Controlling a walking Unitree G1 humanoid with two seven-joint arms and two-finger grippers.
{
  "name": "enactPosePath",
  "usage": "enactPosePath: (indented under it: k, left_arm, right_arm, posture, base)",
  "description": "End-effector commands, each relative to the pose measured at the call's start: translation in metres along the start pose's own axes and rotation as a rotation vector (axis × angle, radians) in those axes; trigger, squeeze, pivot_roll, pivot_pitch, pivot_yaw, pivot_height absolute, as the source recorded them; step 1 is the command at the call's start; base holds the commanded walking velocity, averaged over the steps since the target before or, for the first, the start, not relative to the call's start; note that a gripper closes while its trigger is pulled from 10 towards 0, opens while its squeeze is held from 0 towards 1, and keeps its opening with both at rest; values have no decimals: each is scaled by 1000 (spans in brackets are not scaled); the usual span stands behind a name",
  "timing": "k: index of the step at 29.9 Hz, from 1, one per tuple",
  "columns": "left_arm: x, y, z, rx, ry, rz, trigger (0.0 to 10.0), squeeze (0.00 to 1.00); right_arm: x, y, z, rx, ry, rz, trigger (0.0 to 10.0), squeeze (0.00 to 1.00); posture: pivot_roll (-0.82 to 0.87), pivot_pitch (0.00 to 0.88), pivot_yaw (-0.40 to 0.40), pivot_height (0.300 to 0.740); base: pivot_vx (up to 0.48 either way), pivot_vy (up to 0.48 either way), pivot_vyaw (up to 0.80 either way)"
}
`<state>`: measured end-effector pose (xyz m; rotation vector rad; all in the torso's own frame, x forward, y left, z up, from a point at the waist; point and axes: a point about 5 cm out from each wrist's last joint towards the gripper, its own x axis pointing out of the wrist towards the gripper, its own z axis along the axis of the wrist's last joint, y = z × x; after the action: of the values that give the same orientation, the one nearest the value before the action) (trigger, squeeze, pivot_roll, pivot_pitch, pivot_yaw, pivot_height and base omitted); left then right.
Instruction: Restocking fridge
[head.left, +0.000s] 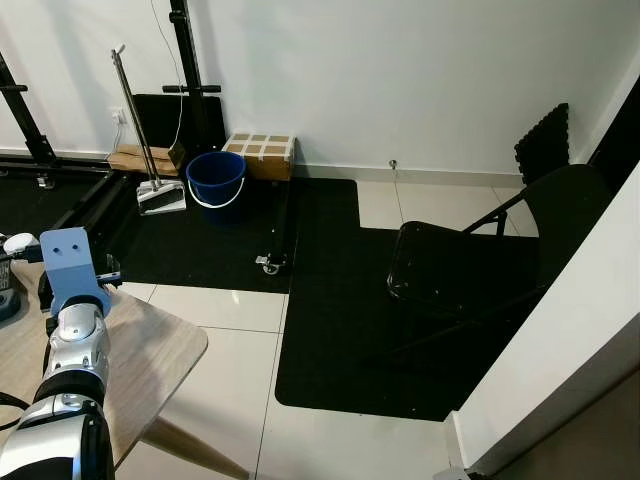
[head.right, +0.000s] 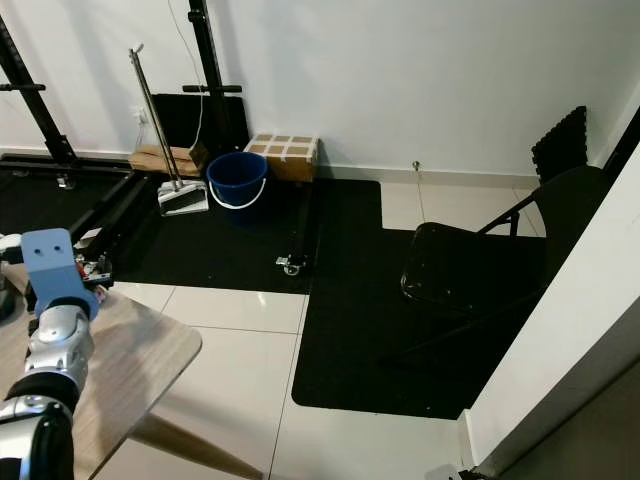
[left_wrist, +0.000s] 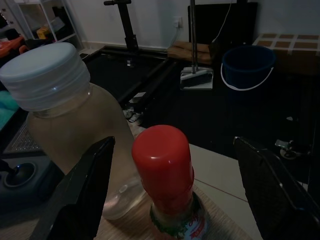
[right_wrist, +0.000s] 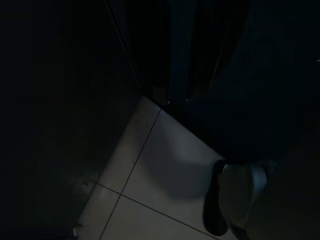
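The left gripper (left_wrist: 170, 190) hangs over the wooden table (head.left: 150, 350) with its two black fingers (left_wrist: 80, 195) spread wide, one on either side of a red-capped bottle (left_wrist: 167, 185) that stands upright on the tabletop between them; neither finger appears to touch it. Just beside that bottle, toward the table's far edge, stands a larger clear bottle with a pale ribbed cap (left_wrist: 60, 120), filled with a cloudy yellowish liquid (the nearer finger partly covers its base). From the head, the left arm (head.left: 70, 340) reaches out over the table, ending in a blue wrist block, and the red-capped bottle is mostly hidden behind it, while the larger bottle's cap shows to its left; the wrist camera is what shows both clearly. Beyond the table, against the white wall, sit a blue bucket (head.left: 215, 180), a dustpan with a long handle (head.left: 160, 195) and a cardboard box (head.left: 262, 152). A black folding chair (head.left: 470, 260) stands on the dark floor mat, well apart from the table. The right wrist view is very dark, showing pale floor tiles (right_wrist: 150, 170) and a rounded grey shape; I cannot tell how the right gripper's fingers stand.
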<state>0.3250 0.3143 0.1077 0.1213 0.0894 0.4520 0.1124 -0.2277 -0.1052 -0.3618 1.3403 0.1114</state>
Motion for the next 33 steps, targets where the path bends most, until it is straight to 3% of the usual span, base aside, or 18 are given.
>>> enactPosePath:
  k: [1,20,33]
  left_arm:
    - [-2,-1,-5,-4,9,-9,10000,0]
    - [-1,-2,0,4,-14,-22,10000,0]
    - [1,12,3,23,-26,12,10000,0]
  right_arm:
    - [0,-2,-2,-7,3,-3,10000,0]
    - [-1,-5,-8,-15,12,-6,10000,0]
    - [-1,-6,-8,-29,12,-3,10000,0]
  posture:
    - [-10,9,-20,740]
    - [-24,35,-26,740]
    - [-26,47,-35,740]
  base:
    - [0,0,0]
    - [0,0,0]
    - [0,0,0]
